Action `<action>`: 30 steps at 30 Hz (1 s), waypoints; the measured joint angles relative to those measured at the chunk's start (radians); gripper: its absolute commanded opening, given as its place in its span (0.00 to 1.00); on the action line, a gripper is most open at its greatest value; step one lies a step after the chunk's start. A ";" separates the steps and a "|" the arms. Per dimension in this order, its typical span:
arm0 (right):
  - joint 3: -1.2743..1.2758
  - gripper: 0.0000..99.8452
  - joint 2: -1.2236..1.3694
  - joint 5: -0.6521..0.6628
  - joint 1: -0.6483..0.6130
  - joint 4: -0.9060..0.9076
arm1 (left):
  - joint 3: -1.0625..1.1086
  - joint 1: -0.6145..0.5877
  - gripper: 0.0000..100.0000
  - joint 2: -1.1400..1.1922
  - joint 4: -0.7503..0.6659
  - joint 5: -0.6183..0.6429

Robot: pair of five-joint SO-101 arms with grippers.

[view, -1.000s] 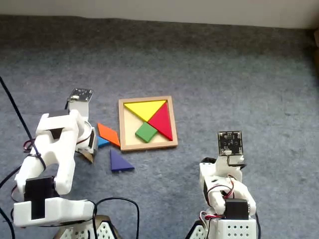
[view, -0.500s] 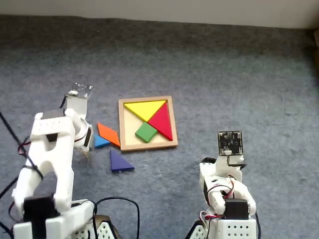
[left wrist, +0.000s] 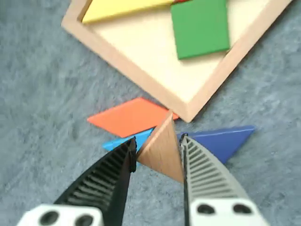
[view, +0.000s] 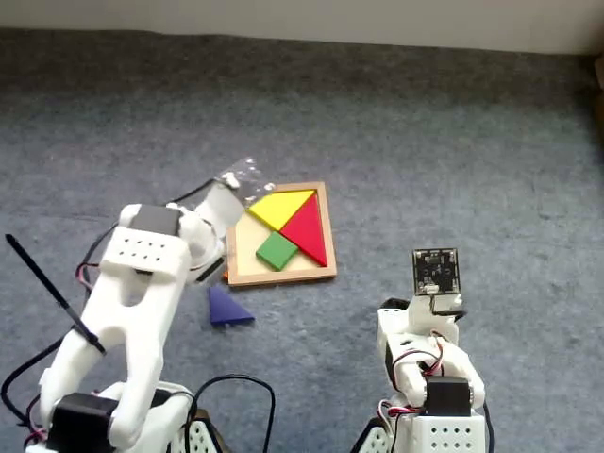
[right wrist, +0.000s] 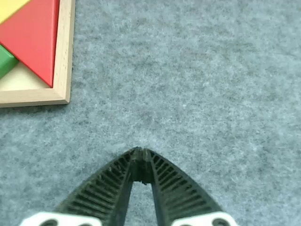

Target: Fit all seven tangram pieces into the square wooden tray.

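The square wooden tray (view: 281, 277) holds a yellow triangle (view: 276, 206), a red triangle (view: 307, 231) and a green square (view: 276, 251). My left gripper (left wrist: 157, 143) is shut on a plain wood-coloured triangle (left wrist: 162, 150), held above the carpet just off the tray's near-left corner (left wrist: 188, 110). Under it lie an orange parallelogram (left wrist: 131, 117), a light blue triangle (left wrist: 115, 143) and a dark blue triangle (left wrist: 218, 141). The dark blue triangle (view: 226, 308) lies beside the left arm (view: 142, 283). My right gripper (right wrist: 141, 155) is shut with nothing in it, low over bare carpet right of the tray (right wrist: 61, 61).
Grey carpet covers the table. The left arm's wrist hangs over the tray's left rim and hides the orange and light blue pieces from above. The right arm (view: 429, 349) stays folded at the front right. Open carpet lies behind and right of the tray.
The left arm has swung right from beside the loose pieces to the tray's left edge, carrying the wood-coloured triangle. The right arm has not moved.
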 measured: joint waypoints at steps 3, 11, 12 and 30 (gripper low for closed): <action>0.000 0.02 0.000 0.000 0.000 0.000 | -0.037 0.078 0.11 0.000 0.000 0.000; 0.000 0.02 0.000 0.000 0.000 0.000 | -0.060 0.232 0.11 0.000 0.000 0.000; 0.000 0.02 0.000 0.000 0.000 0.000 | -0.060 0.244 0.11 0.000 -0.003 0.000; 0.000 0.02 0.000 0.000 0.000 0.000 | -0.586 0.333 0.17 0.631 0.118 -0.006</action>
